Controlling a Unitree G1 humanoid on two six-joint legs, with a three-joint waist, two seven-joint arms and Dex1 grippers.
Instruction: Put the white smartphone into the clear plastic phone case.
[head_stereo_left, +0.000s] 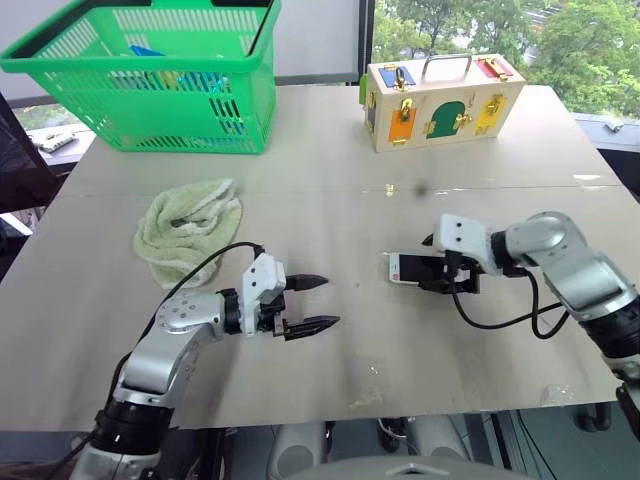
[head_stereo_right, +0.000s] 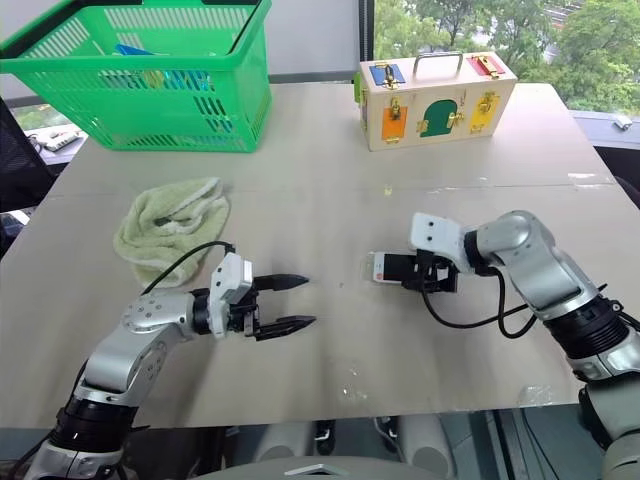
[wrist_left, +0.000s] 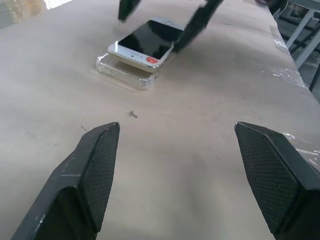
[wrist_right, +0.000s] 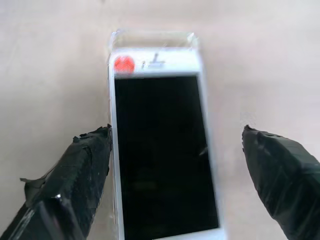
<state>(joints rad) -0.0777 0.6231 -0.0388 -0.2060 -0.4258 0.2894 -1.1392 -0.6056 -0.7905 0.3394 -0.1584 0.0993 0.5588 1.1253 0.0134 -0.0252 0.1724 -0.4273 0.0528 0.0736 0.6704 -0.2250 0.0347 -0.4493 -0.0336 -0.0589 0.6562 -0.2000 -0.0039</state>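
Beige worktop (head_stereo_left: 330, 370) carries everything. Green plastic basket (head_stereo_left: 150, 75) at far left with some items inside, too hidden to tell what. Wooden latch box (head_stereo_left: 442, 100) with coloured doors and a handle on top at far centre-right. Crumpled pale green towel (head_stereo_left: 188, 228) lies left of centre, well apart from the phone.

Left tool (head_stereo_left: 315, 302) hovers low over the worktop near its front edge, left of centre, pointing toward the phone, fingers (wrist_left: 90, 180) spread wide, nothing between them.

Right tool (wrist_right: 175, 165) is at the phone, angled down, fingers apart wide on either side of it; one finger (wrist_right: 80, 165) looks just at the phone's edge, the other stands clear. No grip seen.

White smartphone (wrist_left: 145, 42), dark screen up, red dot on its white end, lies right of centre on top of the clear plastic phone case (wrist_left: 122, 72). Phone sits skewed and raised on the case, not seated in; case end pokes out past the phone.
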